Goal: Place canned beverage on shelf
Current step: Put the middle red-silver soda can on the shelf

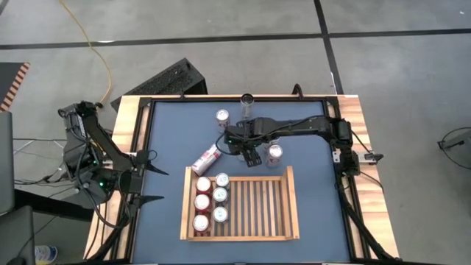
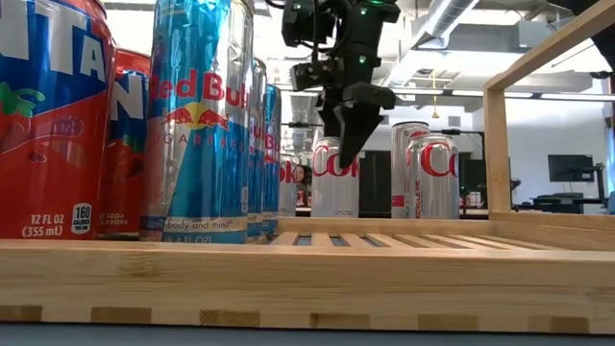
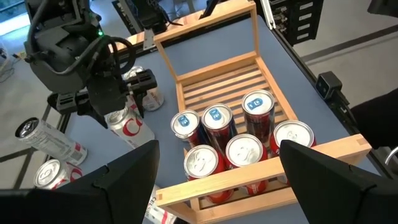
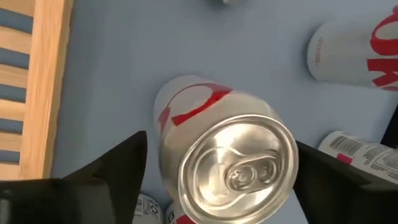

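A: How is the right gripper (image 1: 255,153) set?

B: It is held over an upright silver-and-red can (image 4: 227,158) on the blue counter (image 1: 316,147), near the far rim of the shelf (image 1: 291,202). Its fingers are spread wide with the can's top between them, not yet gripped; in the right wrist view the can's lid is framed between the two. The left gripper (image 1: 147,177) is parked open at the counter's left edge.

A: What is needed for a good grasp?

B: By judgement, the fingers should be lowered evenly on both sides of the can wall before being closed, and the grip kept level, since a thin metal cylinder is easily tipped or dented. A can lying on its side (image 1: 206,158) close by and another upright can (image 1: 274,153) just beside should be avoided.

A: And the materials?

B: The cans are smooth, glossy metal with printed labels. The shelf is light wood, slatted, with a low rim; six cans (image 1: 210,199) are already stood at its left end, and the rest of the slats are bare.
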### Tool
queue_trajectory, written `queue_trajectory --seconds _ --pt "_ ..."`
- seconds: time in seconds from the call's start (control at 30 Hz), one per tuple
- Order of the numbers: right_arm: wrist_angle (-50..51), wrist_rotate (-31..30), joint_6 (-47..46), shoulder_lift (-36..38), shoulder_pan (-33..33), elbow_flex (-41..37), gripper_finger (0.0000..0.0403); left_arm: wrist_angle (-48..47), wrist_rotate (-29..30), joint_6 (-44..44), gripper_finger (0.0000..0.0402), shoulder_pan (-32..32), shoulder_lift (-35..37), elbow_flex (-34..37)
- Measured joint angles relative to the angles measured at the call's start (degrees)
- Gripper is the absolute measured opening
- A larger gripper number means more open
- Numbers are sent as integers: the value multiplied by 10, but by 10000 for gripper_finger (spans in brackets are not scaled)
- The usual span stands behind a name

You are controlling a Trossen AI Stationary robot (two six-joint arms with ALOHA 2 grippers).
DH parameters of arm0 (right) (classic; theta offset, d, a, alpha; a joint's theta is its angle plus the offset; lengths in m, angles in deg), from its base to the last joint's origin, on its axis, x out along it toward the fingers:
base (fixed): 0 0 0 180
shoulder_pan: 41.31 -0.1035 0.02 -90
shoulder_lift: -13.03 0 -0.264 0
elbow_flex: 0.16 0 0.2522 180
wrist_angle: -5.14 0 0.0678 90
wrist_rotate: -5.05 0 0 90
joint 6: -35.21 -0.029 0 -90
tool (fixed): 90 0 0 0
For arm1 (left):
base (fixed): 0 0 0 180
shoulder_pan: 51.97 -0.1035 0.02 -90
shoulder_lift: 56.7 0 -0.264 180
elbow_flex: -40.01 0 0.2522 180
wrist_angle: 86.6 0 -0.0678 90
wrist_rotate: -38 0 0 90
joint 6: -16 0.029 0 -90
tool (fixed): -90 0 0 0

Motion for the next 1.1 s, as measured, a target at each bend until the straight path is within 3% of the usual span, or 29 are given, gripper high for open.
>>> queue_trajectory --seconds 0.4,0.63,0.8,1.1 --pt "10 -11 -77 1 -6 1 230 0 0 6 320 0 0 0" --pt "65 -10 -177 -2 -15 35 227 2 0 3 320 0 0 0" --pt "122 -7 -250 -2 -38 112 227 2 0 -8 320 0 0 0" --pt "183 -6 -425 0 -118 151 227 2 0 -13 320 0 0 0"
